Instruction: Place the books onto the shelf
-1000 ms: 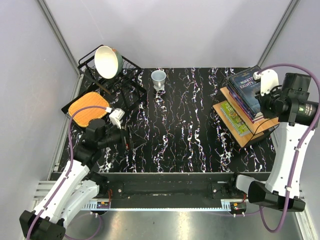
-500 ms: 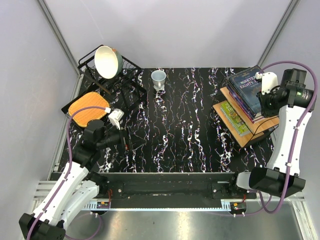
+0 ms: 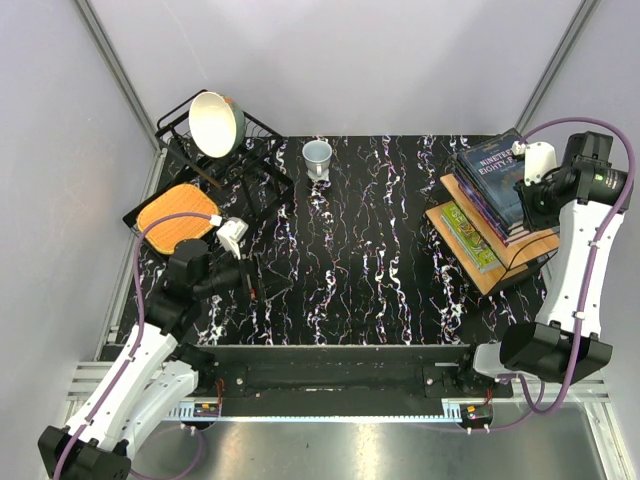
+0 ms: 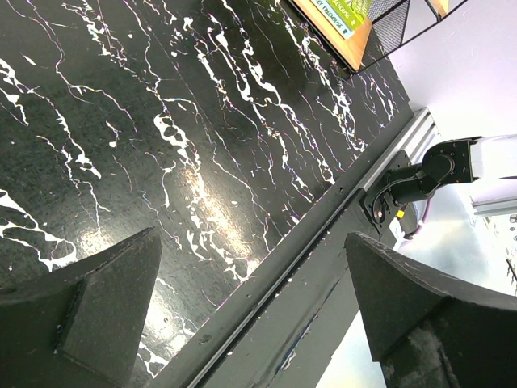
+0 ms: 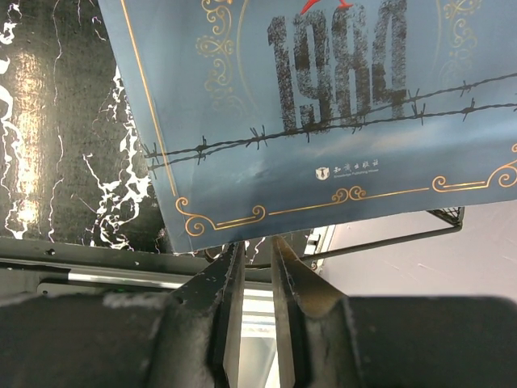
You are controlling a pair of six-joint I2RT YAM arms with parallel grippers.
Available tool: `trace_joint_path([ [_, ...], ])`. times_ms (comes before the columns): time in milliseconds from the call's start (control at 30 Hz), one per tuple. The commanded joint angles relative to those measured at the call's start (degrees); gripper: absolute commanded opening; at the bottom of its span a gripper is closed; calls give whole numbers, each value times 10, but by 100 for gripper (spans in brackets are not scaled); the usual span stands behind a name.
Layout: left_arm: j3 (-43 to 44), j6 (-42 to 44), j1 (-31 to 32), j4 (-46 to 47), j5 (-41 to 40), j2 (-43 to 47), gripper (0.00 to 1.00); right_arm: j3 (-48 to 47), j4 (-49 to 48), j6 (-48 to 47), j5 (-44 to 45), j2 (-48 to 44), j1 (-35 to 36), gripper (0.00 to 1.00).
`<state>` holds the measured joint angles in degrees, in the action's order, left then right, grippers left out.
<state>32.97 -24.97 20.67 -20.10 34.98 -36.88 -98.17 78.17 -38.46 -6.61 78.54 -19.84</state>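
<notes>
A stack of books (image 3: 493, 180) lies on the top board of the shelf (image 3: 492, 277) at the right, with the blue-grey "1984" book (image 5: 323, 105) uppermost. A lime green book (image 3: 468, 236) lies on the lower board. My right gripper (image 3: 524, 192) sits at the stack's right edge. In the right wrist view the right gripper (image 5: 257, 246) has its jaws nearly together with nothing between them, tips just at the blue cover's edge. My left gripper (image 3: 254, 280) hovers well above the table's left front, wide open and empty; the left gripper (image 4: 252, 234) looks toward the shelf (image 4: 343, 47).
A black wire dish rack (image 3: 262, 160) holding a tilted bowl (image 3: 217, 123) stands at the back left. An orange cutting board (image 3: 178, 213) lies in front of it. A grey mug (image 3: 317, 156) sits at the back middle. The shelf's wire frame (image 5: 388, 240) runs under the blue book.
The right wrist has swung a little to the right and back beside the book stack, its upper arm now more upright. The left arm has not moved.
</notes>
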Motion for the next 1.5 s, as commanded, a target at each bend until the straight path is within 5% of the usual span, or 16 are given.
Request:
trace_joint_path([
  [0, 12, 12, -2, 16, 6, -1, 99, -32, 37, 2, 5, -1, -4, 25],
  [300, 14, 14, -9, 25, 21, 9, 99, -69, 90, -21, -17, -52, -4, 29],
  [567, 55, -14, -9, -12, 20, 35, 99, -95, 89, -10, -242, -92, -4, 34],
  [633, 87, -19, -9, -57, 4, 46, 99, -78, 56, 3, -318, -105, -4, 46],
  [933, 208, -26, -9, -185, -68, 99, 99, -13, -144, 164, -550, -141, -4, 67],
  [1000, 244, -20, -9, -205, -77, 98, 99, -2, -191, 215, -591, -143, -4, 81],
  [1067, 265, -17, -9, -229, -90, 97, 99, 11, -217, 246, -604, -144, -4, 99],
  [1267, 333, 7, -9, -267, -120, 92, 99, 34, -282, 306, -563, -162, -4, 100],
  [1467, 379, 36, -10, -277, -171, 103, 99, 81, -387, 408, -414, -218, -4, 100],
])
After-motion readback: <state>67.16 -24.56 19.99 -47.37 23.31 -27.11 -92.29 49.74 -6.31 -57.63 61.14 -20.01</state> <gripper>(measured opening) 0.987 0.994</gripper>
